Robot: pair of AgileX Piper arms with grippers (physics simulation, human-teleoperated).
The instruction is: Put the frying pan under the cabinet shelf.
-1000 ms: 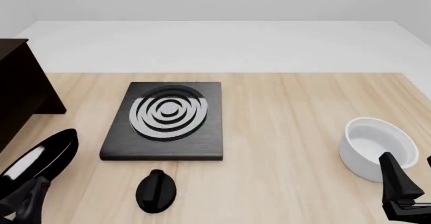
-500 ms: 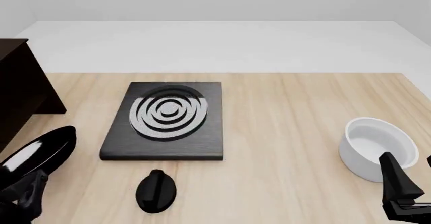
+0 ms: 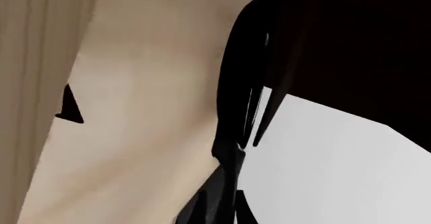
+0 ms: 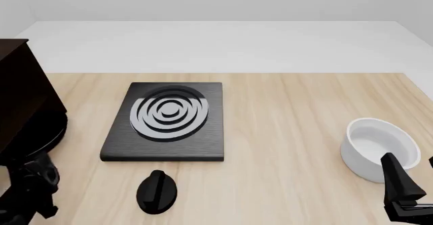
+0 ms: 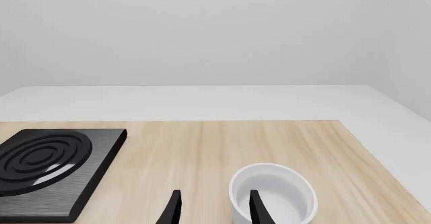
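At the worktop's left edge, the left gripper (image 4: pixel 30 184) grasps the frying pan (image 4: pixel 50 134), its rim tucked under the cabinet shelf (image 4: pixel 24 98); releasing seems next. Right gripper (image 5: pixel 212 206) idles, jaws apart.

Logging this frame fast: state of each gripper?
Left gripper: cannot tell; seems to hold the round black frying pan.
Right gripper: open, empty.
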